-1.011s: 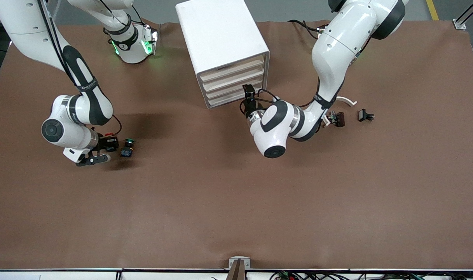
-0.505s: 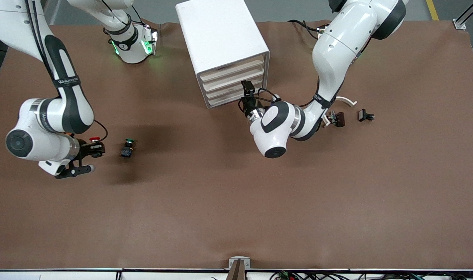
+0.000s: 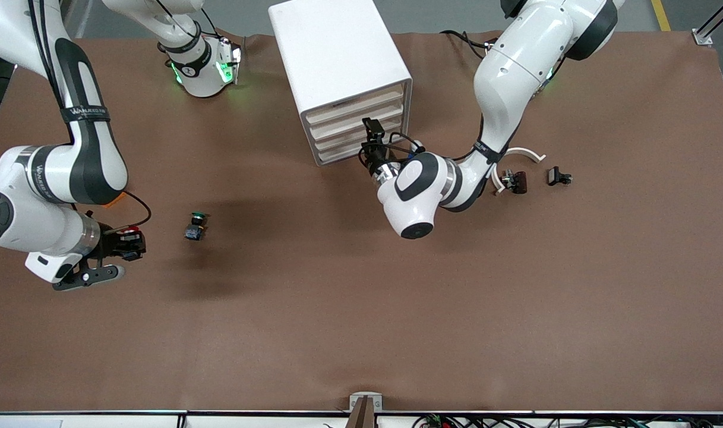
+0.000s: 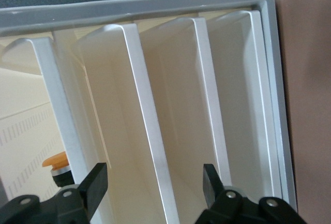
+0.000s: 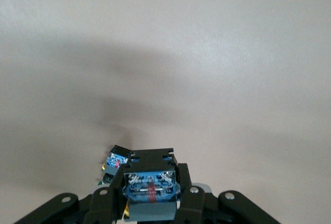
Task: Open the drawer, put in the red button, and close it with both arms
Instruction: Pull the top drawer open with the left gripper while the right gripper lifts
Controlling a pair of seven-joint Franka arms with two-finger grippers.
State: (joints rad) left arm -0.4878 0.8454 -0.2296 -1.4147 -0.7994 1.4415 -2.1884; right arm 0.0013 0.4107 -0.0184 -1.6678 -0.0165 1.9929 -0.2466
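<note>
The red button (image 3: 130, 230) sits clamped in the right gripper (image 3: 126, 244), lifted above the table (image 3: 361, 309) at the right arm's end. The green-capped switch (image 3: 195, 226) lies on the table beside that gripper. The left gripper (image 3: 370, 142), spread wide, is at the front of the white drawer cabinet (image 3: 337, 71), holding nothing.
</note>
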